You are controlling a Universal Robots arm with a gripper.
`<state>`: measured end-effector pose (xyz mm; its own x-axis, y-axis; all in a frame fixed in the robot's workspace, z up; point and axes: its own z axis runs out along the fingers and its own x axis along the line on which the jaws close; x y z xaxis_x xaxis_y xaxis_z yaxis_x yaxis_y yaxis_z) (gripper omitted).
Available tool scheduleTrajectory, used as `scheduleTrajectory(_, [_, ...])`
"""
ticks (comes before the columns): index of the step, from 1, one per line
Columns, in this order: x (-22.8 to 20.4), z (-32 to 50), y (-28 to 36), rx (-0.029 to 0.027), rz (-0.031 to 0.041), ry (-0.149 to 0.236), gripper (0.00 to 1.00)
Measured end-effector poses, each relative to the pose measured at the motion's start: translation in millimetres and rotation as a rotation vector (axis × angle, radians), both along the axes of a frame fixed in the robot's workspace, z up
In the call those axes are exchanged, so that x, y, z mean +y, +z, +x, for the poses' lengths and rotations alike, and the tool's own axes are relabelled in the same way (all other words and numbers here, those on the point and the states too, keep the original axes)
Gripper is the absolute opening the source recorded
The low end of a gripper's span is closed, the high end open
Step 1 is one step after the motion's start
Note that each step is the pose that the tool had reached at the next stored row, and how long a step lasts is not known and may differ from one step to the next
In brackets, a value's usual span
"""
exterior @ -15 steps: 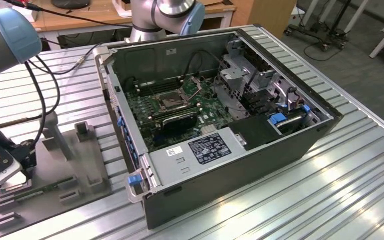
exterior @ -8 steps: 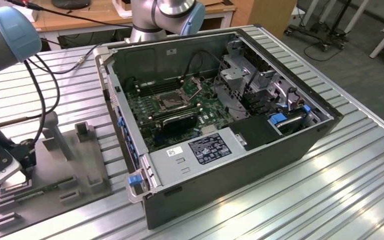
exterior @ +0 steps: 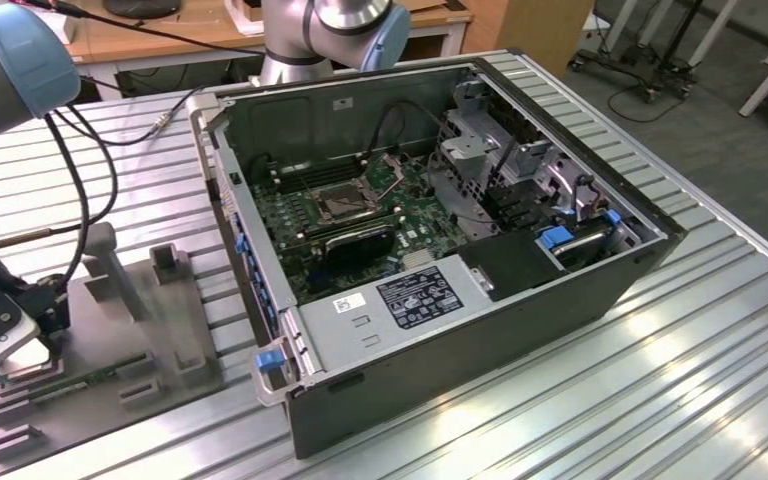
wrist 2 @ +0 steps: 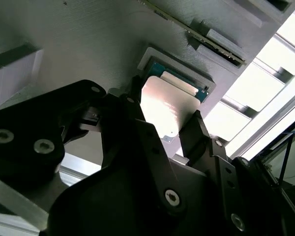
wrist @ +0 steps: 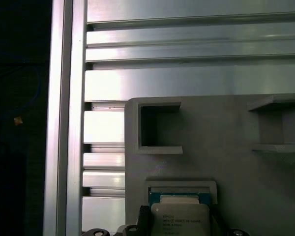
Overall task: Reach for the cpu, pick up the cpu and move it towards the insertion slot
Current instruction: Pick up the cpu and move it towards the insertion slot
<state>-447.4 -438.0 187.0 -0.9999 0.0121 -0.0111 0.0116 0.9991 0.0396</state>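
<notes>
Gripper [wrist 2: 166,114] looks clamped on the cpu [wrist: 180,217], fingers [wrist 2: 200,137] pinching opp. edges, prob. to leave the silvery top bare. Chip sits at its recess in the grey tray [wrist: 236,162]. Insertion slot [exterior: 336,203] is well apart, on the motherboard inside the open PC case [exterior: 491,340].

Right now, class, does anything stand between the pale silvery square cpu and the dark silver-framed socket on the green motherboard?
Yes. The cpu lies in the grey plastic tray; the socket sits inside the open black computer case, whose metal side wall rises between them in the exterior view.
</notes>
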Motion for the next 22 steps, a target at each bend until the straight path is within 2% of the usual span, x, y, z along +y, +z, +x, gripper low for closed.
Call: scheduleTrajectory(22, [0.0, 0.0, 5.7, 0.0002, -0.0001, 0.000, 0.55])
